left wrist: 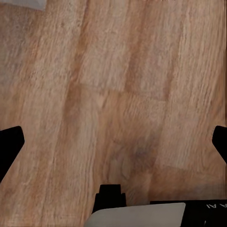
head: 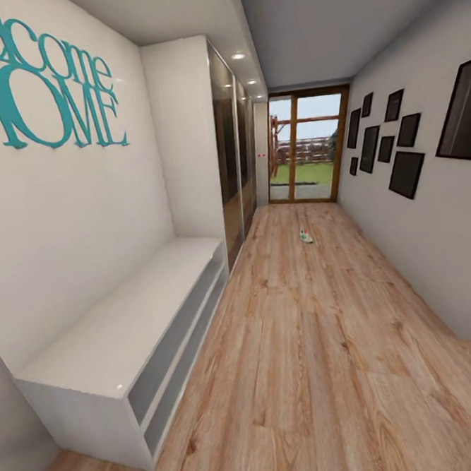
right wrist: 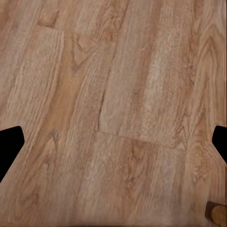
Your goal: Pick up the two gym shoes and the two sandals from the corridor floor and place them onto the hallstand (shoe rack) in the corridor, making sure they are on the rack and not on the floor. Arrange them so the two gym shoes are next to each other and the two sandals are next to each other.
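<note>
Gym shoe, white with a green stripe (head: 306, 237), lies alone on the light brown wood-plank corridor floor (head: 322, 342), far down the hallway, a little right of the frame's centre in the head view; it is too small to make out more. The low white hallstand with a flat top and two long open shelves (head: 129, 329) stands against the white wall at the lower left of the frame. Beyond it, a dark glass-fronted wardrobe (head: 232, 151) runs toward a wood-framed glass door (head: 306, 148) at the corridor's end. Teal lettering reading "HOME" (head: 47, 87) decorates the upper left wall, and black picture frames (head: 398, 145) hang on the right wall.

In the left wrist view, the left tool (left wrist: 113, 144) points at bare floor planks, its black fingertips spread wide at both frame edges. In the right wrist view, the right tool (right wrist: 113, 144) is likewise spread wide over bare planks.
</note>
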Robot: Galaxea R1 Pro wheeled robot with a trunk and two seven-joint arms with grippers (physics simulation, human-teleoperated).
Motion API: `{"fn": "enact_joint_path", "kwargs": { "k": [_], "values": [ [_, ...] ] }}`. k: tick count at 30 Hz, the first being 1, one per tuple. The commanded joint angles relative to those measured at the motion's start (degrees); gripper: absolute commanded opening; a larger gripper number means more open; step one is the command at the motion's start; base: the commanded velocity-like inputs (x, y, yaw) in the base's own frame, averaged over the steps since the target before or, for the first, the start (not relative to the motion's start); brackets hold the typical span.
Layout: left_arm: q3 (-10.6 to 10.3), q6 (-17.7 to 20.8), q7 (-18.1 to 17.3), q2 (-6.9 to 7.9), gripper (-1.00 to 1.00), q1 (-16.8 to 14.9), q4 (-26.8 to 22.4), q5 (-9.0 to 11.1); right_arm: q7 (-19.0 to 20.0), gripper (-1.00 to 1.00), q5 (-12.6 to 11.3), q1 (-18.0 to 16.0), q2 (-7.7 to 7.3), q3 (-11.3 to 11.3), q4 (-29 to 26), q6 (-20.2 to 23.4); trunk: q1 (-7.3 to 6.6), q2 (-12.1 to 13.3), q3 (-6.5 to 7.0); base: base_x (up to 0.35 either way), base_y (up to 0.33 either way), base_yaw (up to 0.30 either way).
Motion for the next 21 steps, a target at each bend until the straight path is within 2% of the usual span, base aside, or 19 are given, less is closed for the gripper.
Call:
{"fn": "enact_joint_path", "kwargs": {
  "k": [1, 11, 21],
  "values": [
    [-0.1, 0.1, -0.1, 0.04, 1.0, 0.0, -0.1, -0.1, -0.1, 1.0, 0.0, 0.0, 0.01, 0.0, 0.1, -0.2, 0.0, 0.0, -0.06, 0.0, 0.0, -0.3],
    [0.0, 0.1, -0.1, 0.16, 1.0, 0.0, 0.0, -0.1, -0.2, 1.0, 0.0, 0.0, 0.01, 0.0, 0.1, -0.2, 0.0, 0.0, -0.06, 0.017, 0.004, -0.3],
    [0.1, 0.1, 0.0, 0.18, 1.0, 0.0, 0.0, -0.1, -0.2, 1.0, 0.0, 0.0, 0.01, 0.0, 0.1, -0.2, 0.0, 0.0, -0.06, 0.204, 0.135, -0.3]
  ]
}}
